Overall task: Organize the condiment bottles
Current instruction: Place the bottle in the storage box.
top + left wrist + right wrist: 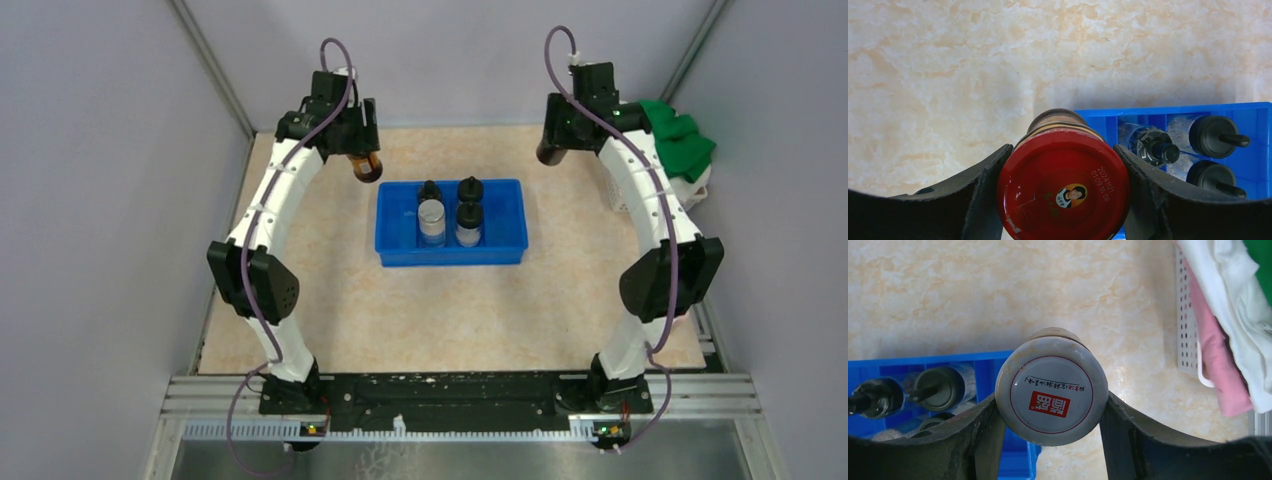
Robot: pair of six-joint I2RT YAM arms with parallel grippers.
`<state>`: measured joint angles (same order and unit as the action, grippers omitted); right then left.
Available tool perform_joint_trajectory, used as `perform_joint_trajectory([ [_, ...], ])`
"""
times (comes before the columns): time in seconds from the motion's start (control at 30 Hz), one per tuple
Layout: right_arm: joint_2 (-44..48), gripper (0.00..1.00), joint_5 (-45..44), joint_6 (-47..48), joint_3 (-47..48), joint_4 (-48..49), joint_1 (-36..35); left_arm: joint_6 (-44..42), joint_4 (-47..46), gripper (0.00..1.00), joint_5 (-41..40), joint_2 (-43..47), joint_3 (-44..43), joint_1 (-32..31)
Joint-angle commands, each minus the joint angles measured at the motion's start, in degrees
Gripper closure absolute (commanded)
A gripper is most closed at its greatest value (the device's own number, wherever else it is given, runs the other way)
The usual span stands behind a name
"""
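Note:
My left gripper (pixel 362 152) is shut on a red-capped jar (pixel 1063 185) and holds it above the table just left of the blue tray (pixel 450 256). My right gripper (pixel 553 148) is shut on a silver-capped jar (pixel 1051 390), held above the table off the tray's back right corner. The tray holds several upright bottles with black caps (pixel 432 218). They also show in the left wrist view (pixel 1215 136) and the right wrist view (pixel 938 387). In each wrist view the cap hides most of the jar's body.
A white perforated basket (pixel 1188 330) with pink, white and green cloths (pixel 680 145) stands at the back right, close to my right arm. Grey walls close in the table on the left, right and back.

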<state>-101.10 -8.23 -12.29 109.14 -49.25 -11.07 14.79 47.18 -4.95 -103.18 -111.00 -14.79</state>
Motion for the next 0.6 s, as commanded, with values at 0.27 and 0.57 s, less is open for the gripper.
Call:
perform_joint_trajectory([
  [0.27, -6.30, 1.00, 0.94, 1.57, 16.12, -3.08, -6.44, 0.56, -2.17, 1.00, 0.33, -4.20, -14.48, -3.80],
  [0.57, -10.94, 1.00, -0.01, 2.07, 22.83, -7.13, -9.60, 0.68, 1.38, 1.00, -0.98, -8.28, -19.84, -5.99],
])
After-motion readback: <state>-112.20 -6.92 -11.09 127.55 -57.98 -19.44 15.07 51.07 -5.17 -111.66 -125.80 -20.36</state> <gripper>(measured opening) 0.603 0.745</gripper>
